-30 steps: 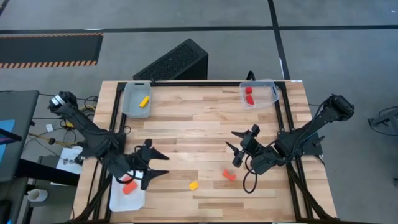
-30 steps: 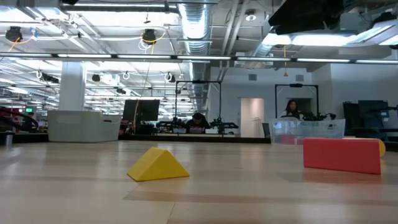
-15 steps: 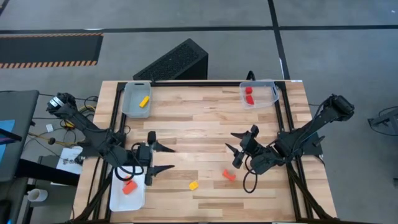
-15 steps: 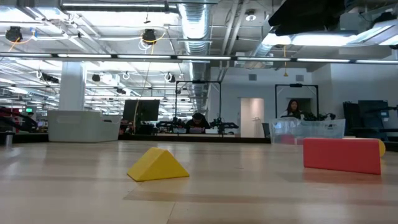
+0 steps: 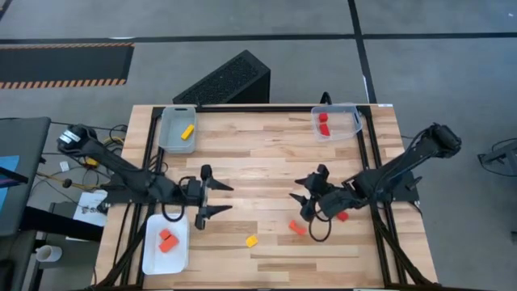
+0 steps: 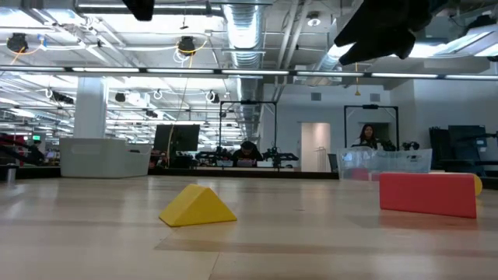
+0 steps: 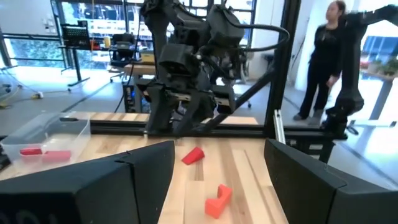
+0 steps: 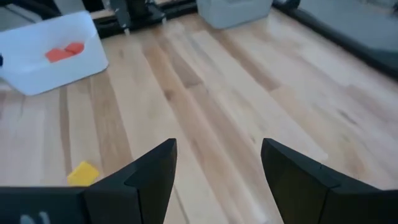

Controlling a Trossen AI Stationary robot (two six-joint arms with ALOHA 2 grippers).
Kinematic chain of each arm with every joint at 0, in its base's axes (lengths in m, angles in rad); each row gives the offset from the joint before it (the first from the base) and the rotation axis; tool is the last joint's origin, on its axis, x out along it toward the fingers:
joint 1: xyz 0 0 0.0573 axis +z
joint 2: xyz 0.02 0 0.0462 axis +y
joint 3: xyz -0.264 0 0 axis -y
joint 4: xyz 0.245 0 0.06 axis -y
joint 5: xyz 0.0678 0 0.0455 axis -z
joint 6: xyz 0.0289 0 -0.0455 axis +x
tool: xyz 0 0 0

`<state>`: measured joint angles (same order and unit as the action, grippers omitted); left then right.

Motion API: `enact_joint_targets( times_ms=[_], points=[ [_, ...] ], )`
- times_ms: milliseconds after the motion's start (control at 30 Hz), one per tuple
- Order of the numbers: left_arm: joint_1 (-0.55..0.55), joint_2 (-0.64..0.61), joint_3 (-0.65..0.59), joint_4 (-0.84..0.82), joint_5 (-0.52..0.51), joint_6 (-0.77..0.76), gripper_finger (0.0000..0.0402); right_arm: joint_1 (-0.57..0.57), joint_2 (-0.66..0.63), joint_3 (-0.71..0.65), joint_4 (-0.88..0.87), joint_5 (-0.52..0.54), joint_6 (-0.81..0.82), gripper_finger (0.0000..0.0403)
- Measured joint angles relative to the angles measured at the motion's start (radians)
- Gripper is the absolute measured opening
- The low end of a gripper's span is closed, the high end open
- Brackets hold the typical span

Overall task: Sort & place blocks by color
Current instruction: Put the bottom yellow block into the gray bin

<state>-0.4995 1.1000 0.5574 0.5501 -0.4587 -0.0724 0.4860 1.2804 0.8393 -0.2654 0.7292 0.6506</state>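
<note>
High view: the left hand (image 5: 212,200) has swung away from the white plastic tray (image 5: 150,260) at the near left corner and now hangs over bare tabletop (image 5: 258,166) beside it, fingers spread and empty. Two small orange blocks (image 5: 167,240), touching, lie in that tray, fully uncovered now that the arm has left. The right hand (image 5: 308,192), also open and empty, has shifted slightly toward the middle. Still loose on the tabletop are a small yellow wedge block (image 5: 251,241), a red notched block (image 5: 297,228) and a second red block (image 5: 342,216) close under the right arm. The grey tray at far left (image 5: 167,135) holds a yellow bar (image 5: 187,132); the clear tray at far right (image 5: 349,123) holds two red blocks (image 5: 324,123).

Low view: the yellow wedge and a red rectangular block (image 6: 427,194) sit untouched; dark arm parts have come into the top edge.

Left wrist view: open fingers frame both loose red blocks, with the right arm behind them.

Right wrist view: open fingers frame bare tabletop, with the yellow wedge and the white tray off to the left.

I judge the orange delivery done, with three blocks left to sort.
</note>
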Motion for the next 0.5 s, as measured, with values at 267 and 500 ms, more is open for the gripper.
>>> enact_joint_targets(
  times_ms=[267,500],
  points=[
    [0.058,0.000,-0.041,0.034,0.032,-0.019,0.0238,-0.077,0.000,0.116,-0.290,-0.169,0.073,0.0260],
    [0.058,0.000,-0.041,0.035,0.031,-0.016,0.0238,-0.114,0.000,0.192,-0.551,-0.321,0.168,0.0260]
  ],
)
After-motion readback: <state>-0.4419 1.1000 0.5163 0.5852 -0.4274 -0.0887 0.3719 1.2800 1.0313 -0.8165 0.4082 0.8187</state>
